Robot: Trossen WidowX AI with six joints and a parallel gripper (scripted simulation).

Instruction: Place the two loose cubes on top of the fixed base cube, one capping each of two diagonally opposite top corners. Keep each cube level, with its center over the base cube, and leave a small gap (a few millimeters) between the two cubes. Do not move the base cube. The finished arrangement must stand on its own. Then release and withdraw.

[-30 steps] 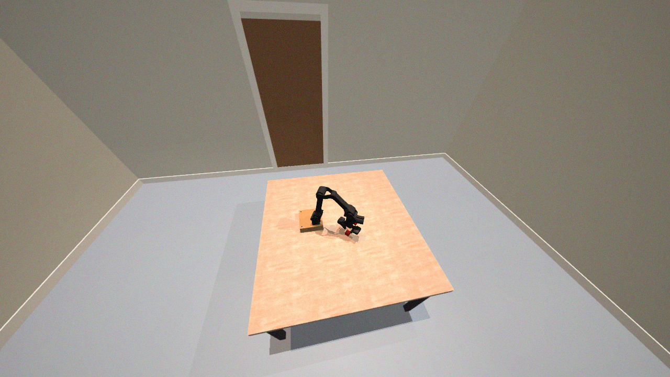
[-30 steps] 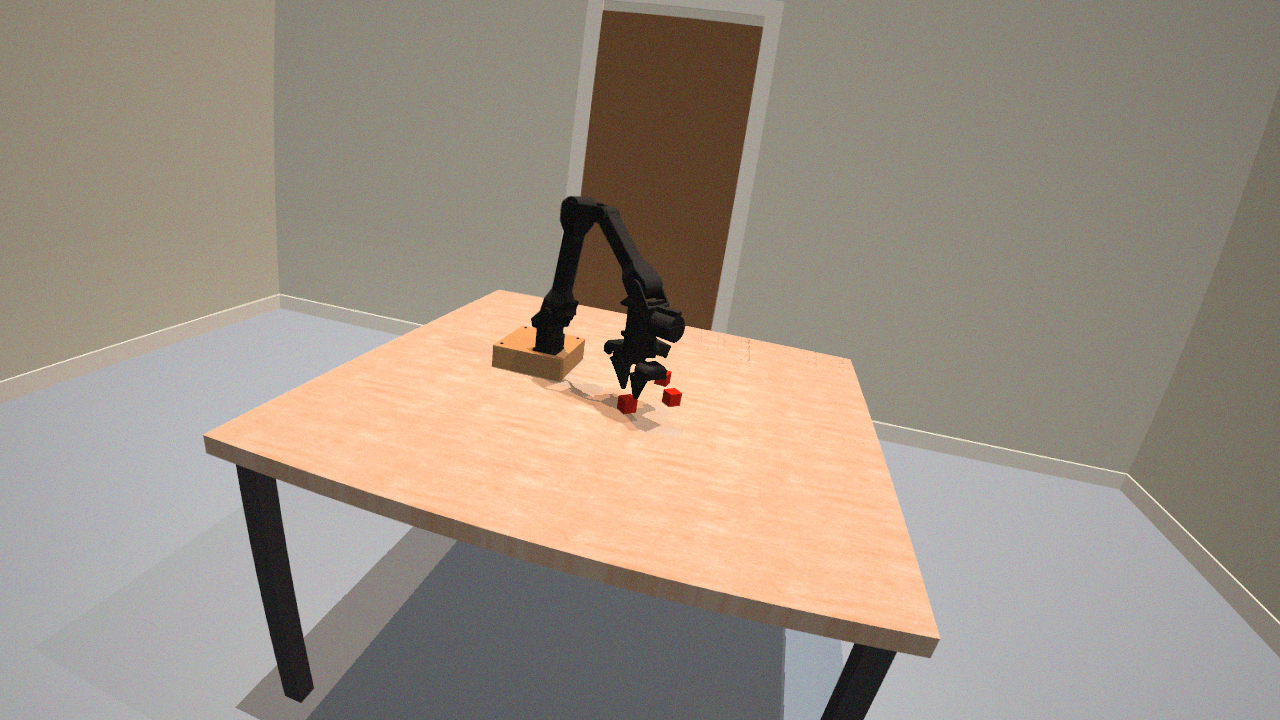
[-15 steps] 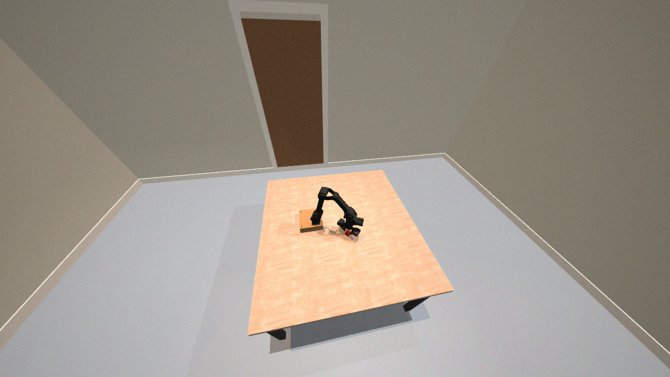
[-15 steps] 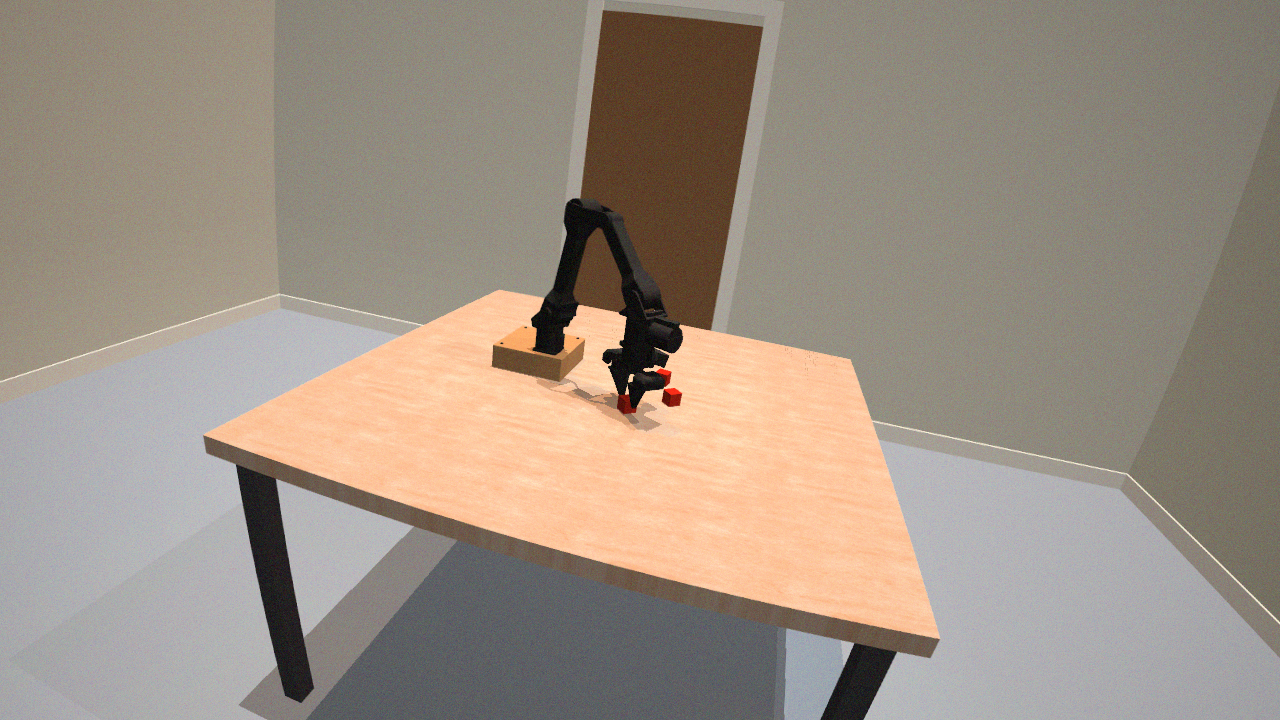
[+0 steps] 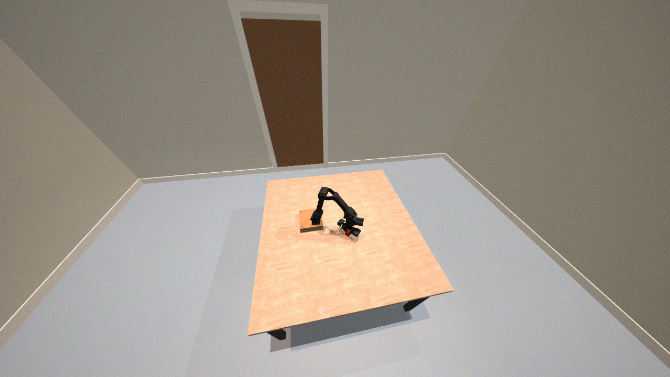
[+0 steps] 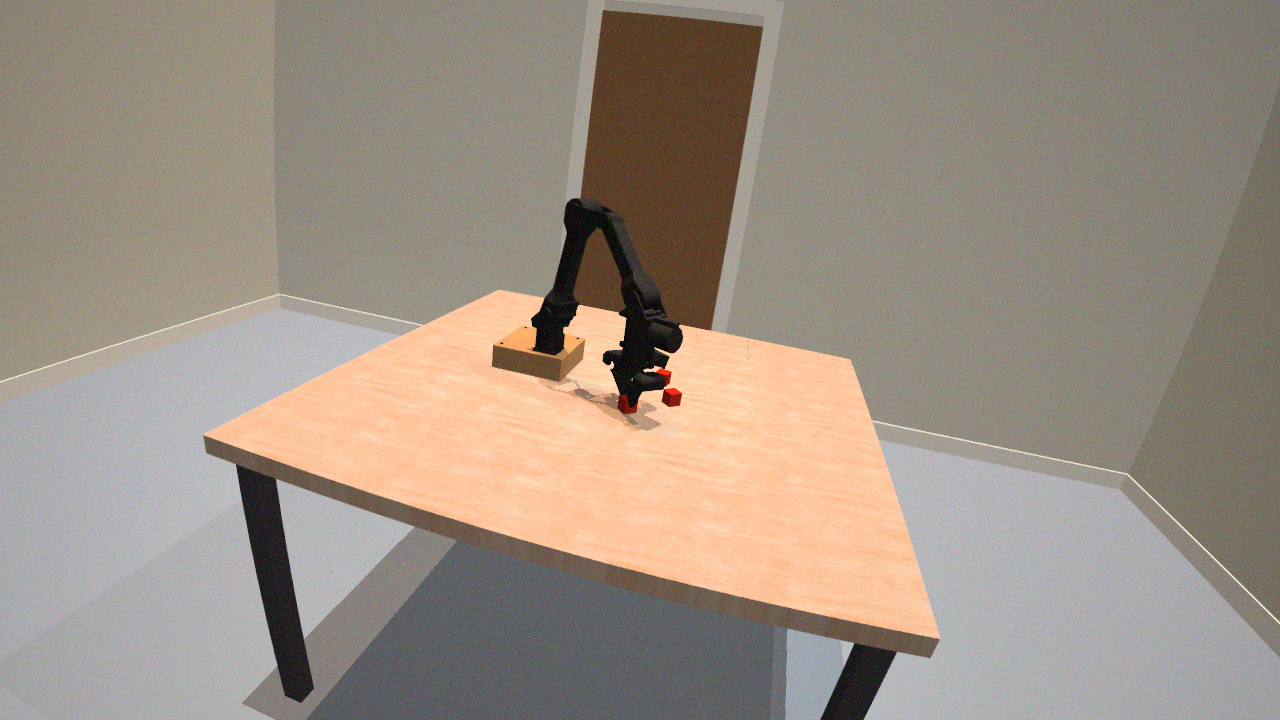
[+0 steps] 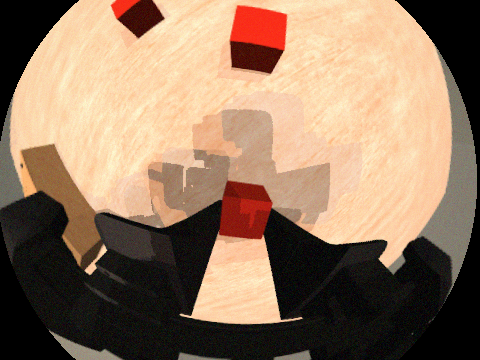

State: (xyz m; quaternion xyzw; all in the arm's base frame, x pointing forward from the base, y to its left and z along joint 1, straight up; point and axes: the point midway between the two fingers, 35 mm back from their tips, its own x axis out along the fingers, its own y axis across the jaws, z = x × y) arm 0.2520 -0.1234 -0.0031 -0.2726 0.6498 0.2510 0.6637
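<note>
Item: one gripper [image 5: 347, 229] [image 6: 630, 399] [image 7: 243, 208], partly closed, its fingers against opposite sides of a dark-lit red cube [image 5: 347, 233] [image 6: 626, 407] [image 7: 244, 221]. The two-sided hold presumably serves to keep it level for lifting. The cube sits low at the fingertips, at the table top [image 5: 346, 281] [image 6: 572, 492] [image 7: 325, 100]; no lift is evident.

Item: second red cube [image 6: 671, 397] [image 7: 258, 29], ahead of the hand in the wrist view, well apart from the grip.

Item: third red cube [image 6: 663, 376] [image 7: 143, 18], farther ahead and to that view's left, turned askew. Which cube is the fixed base cannot be told.

Condition: nothing stacked; likely first pick. A diagonal grip or brushed base would spoil placement.
</note>
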